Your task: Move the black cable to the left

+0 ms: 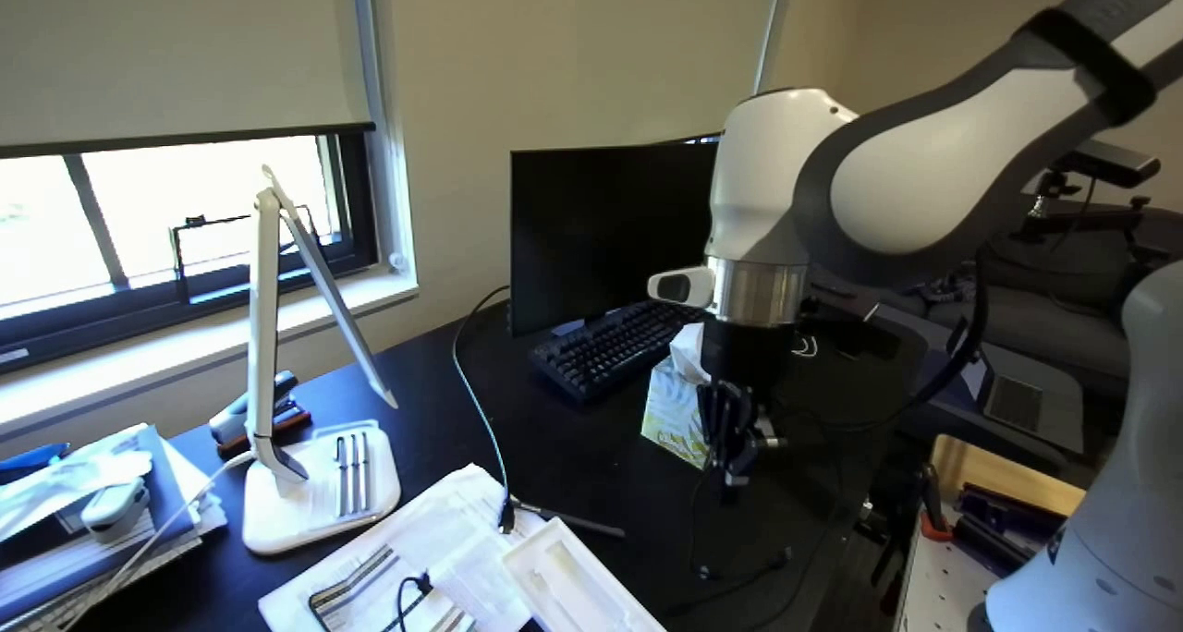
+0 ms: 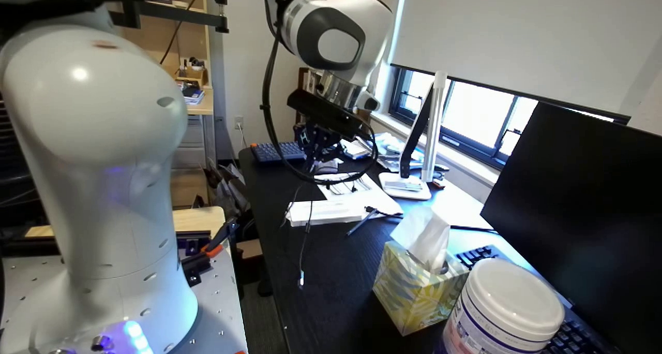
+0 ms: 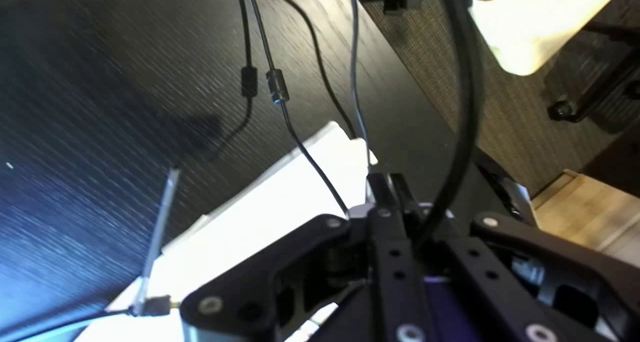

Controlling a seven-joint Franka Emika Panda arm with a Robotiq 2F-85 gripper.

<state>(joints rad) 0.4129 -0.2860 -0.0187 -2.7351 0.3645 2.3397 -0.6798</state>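
The black cable [image 3: 278,86] is thin, with a small cylinder along it. In the wrist view its shadow falls on the dark desk, and it runs down behind my jaws. In an exterior view the cable [image 2: 307,227] hangs below the gripper [image 2: 310,163] to a small bright end. In an exterior view the cable [image 1: 705,573] also lies in loose bends on the desk below the gripper [image 1: 736,475]. In the wrist view the fingertips of the gripper [image 3: 391,183] are close together, with the cable apparently between them. The exact pinch point is hidden.
A tissue box [image 2: 416,286], a wipes jar [image 2: 504,312], a monitor [image 1: 610,235] and a keyboard [image 1: 615,346] stand on the desk. Papers [image 1: 444,540], a white tray [image 1: 573,586] and a lamp [image 1: 263,336] are also there. My arm's own thick cable [image 3: 465,107] loops near the jaws.
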